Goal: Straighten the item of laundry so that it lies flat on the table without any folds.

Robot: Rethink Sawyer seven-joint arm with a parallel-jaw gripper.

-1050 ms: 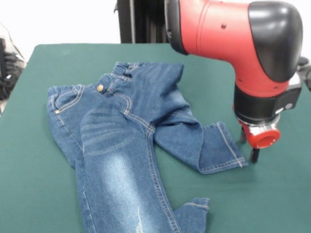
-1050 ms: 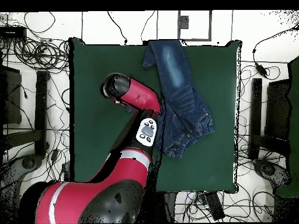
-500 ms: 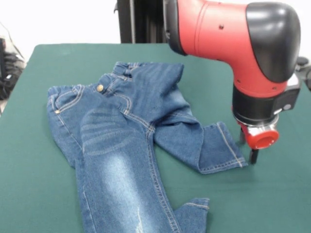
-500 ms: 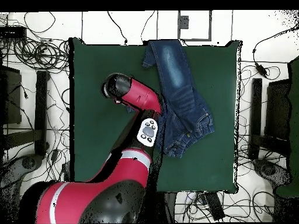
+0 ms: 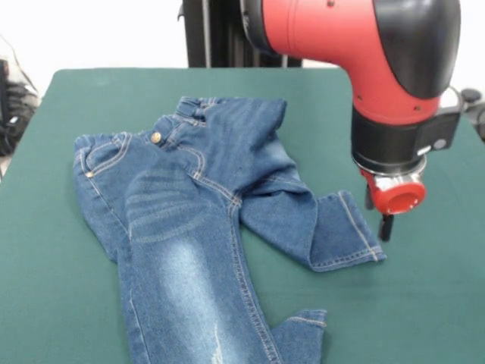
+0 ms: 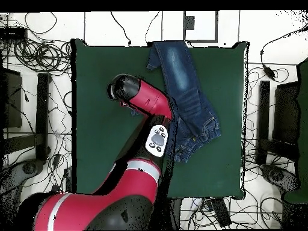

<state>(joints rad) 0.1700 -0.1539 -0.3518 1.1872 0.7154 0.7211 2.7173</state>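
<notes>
- Tangled black cables strewn over the white floor, on both sides and along the lower edge in the overhead view.
- Dark equipment stands flanking each side.
- Black upright column against a white wall.

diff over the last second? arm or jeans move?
The red and black arm's pincer lifted slightly and shifted toward the folded leg's cuff in the front view; it holds nothing. The small blue denim jeans lie just as before, one leg folded across, on the dark green felt table.
</notes>
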